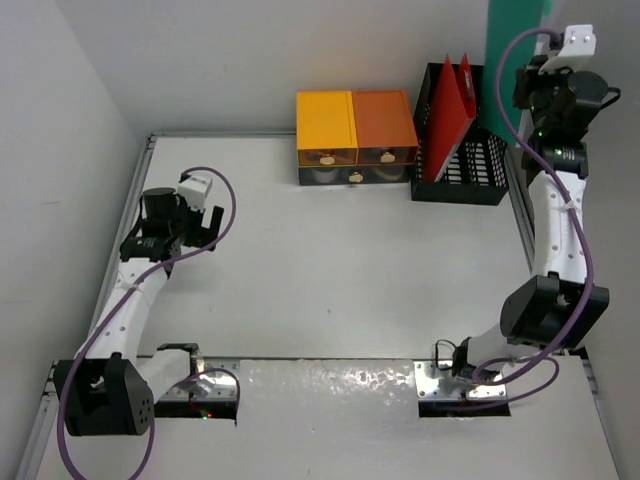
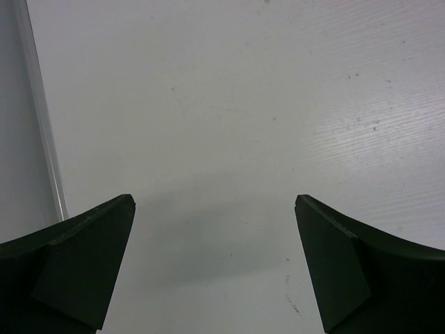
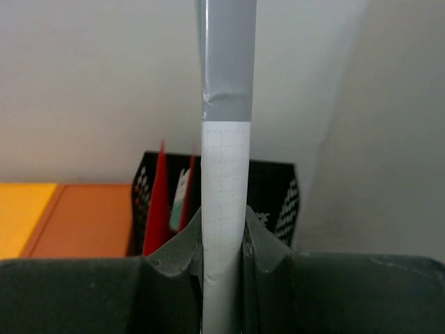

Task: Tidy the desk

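Note:
The desk [image 1: 330, 270] is a large white tabletop with thin metal rails. My left gripper [image 1: 205, 228] hovers low over its left side, open, with only bare desk surface [image 2: 243, 104] between its black fingers [image 2: 90, 257]; in the left wrist view the gripper [image 2: 215, 202] holds nothing. My right gripper [image 1: 530, 85] is raised at the far right corner, shut on a thin green-covered book [image 1: 518, 30]. The right wrist view shows that book [image 3: 225, 167] edge-on, with a white label strip on its grey spine, pinched upright in the right gripper [image 3: 224, 223].
A black mesh file rack [image 1: 460, 140] holding red folders [image 1: 450, 110] stands at the back right, just below and left of the held book. An orange-and-yellow drawer unit [image 1: 355, 135] sits beside it. The desk's left rail [image 2: 42, 118] runs near the left gripper.

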